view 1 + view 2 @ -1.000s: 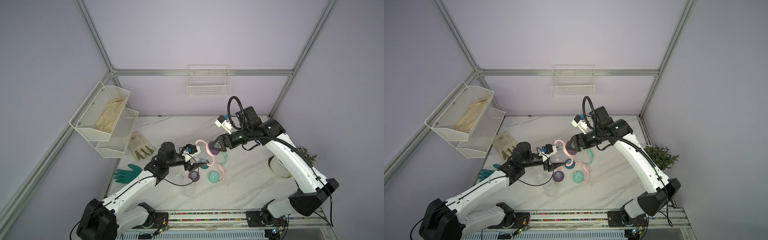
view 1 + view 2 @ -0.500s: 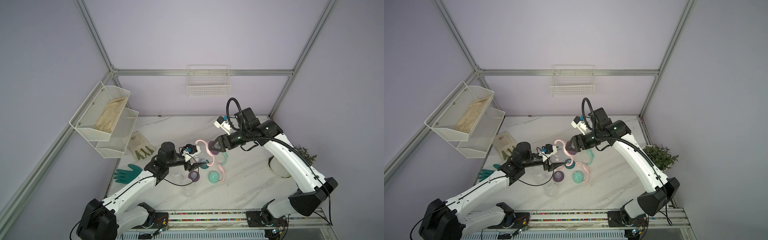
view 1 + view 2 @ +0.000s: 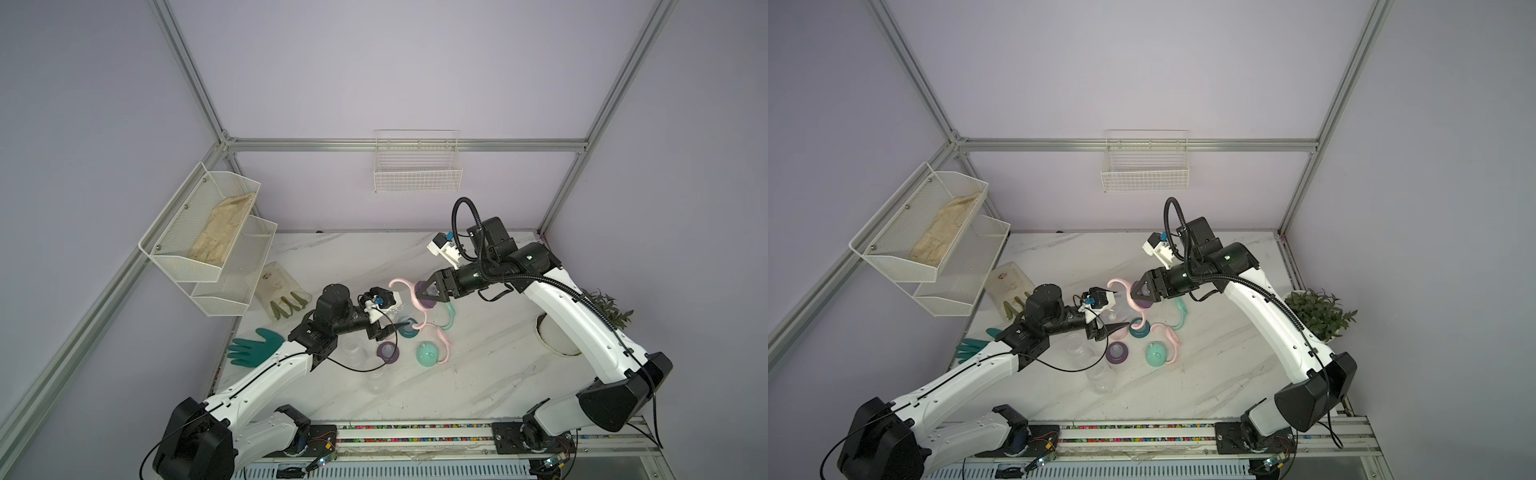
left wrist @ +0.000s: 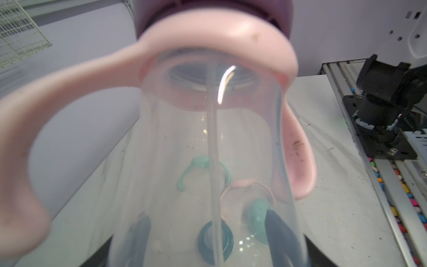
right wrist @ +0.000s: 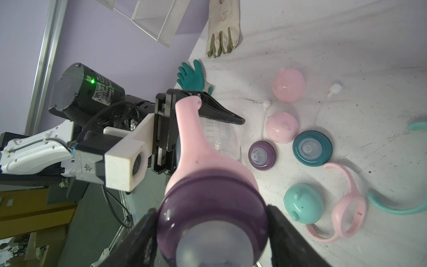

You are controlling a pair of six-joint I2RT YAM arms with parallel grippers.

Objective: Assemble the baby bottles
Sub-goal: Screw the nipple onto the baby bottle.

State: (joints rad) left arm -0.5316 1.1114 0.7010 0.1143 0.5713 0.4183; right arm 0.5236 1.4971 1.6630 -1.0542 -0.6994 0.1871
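Note:
A clear baby bottle [image 4: 184, 161] is held collar end up above the table, my left gripper [image 4: 208, 231] shut on its body. A thin straw [image 4: 213, 150] runs inside it. It carries a pink two-handled ring [image 5: 191, 138] and a purple nipple collar [image 5: 208, 203]. My right gripper [image 5: 211, 231] is on that collar, one finger pressed to each side. In both top views the two grippers [image 3: 390, 322] [image 3: 1140, 293] meet over the table's middle. Loose on the table lie a purple collar [image 5: 261, 156], a teal collar [image 5: 312, 148], pink caps [image 5: 282, 127], a mint cap [image 5: 303, 203], handle rings [image 5: 346, 203] and clear bottles [image 3: 353, 347].
A green rubber glove [image 3: 253, 347] and a pale glove [image 3: 282, 291] lie at the table's left. Wire shelves [image 3: 216, 241] hang on the left wall, a wire basket [image 3: 415, 166] on the back wall. A potted plant [image 3: 1316, 316] stands at the right edge.
My right gripper has come a little closer to the bottle and its jaws have narrowed onto the purple collar. The left arm and bottle have stayed put.

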